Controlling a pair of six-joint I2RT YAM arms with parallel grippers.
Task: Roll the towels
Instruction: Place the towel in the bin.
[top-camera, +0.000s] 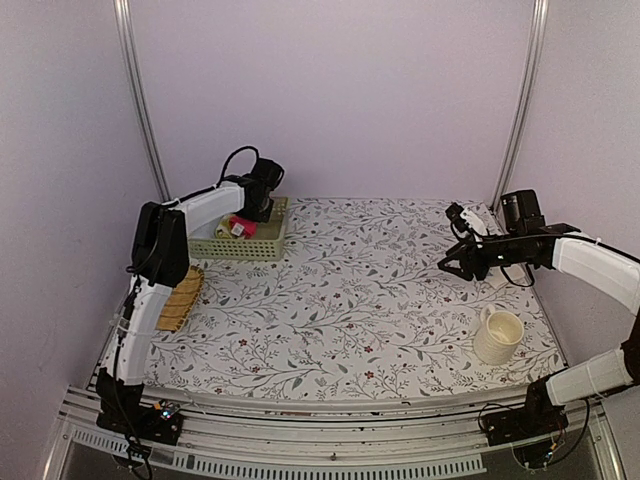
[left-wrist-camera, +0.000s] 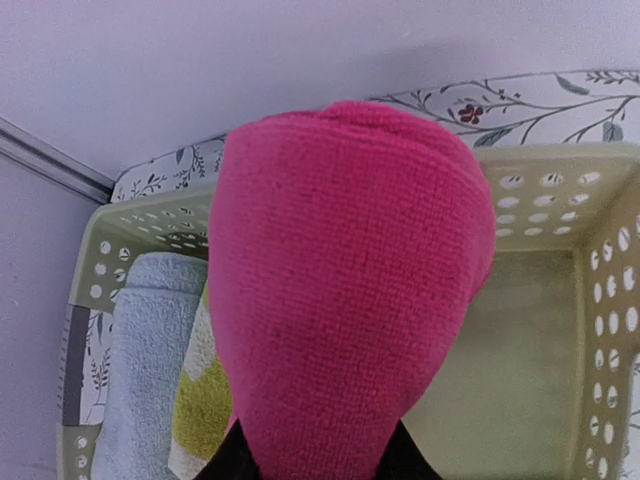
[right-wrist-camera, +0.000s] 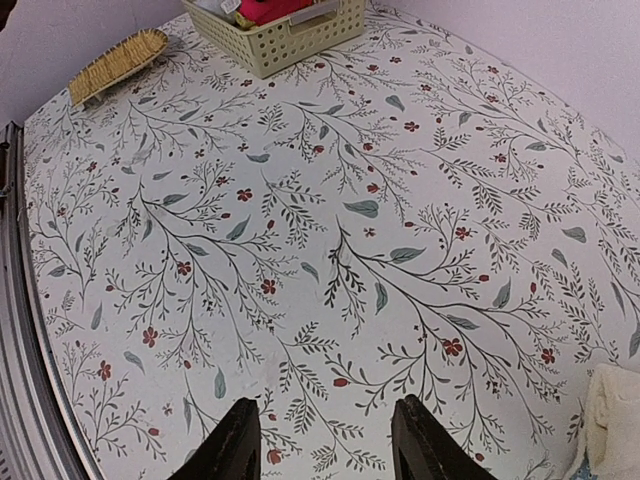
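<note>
My left gripper (top-camera: 245, 218) clamps the pink towel (left-wrist-camera: 350, 300) over the basket (left-wrist-camera: 600, 330), the right gripper (right-wrist-camera: 325, 440) stands apart and empty; I fear a weak pinch drops it.

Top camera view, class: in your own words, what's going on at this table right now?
The left gripper holds the pink towel over a perforated basket at the far left of the table; a rolled light blue towel already lies inside. The right gripper hovers open and empty above the table, with the cream towel lying beside it, not gripped.
</note>
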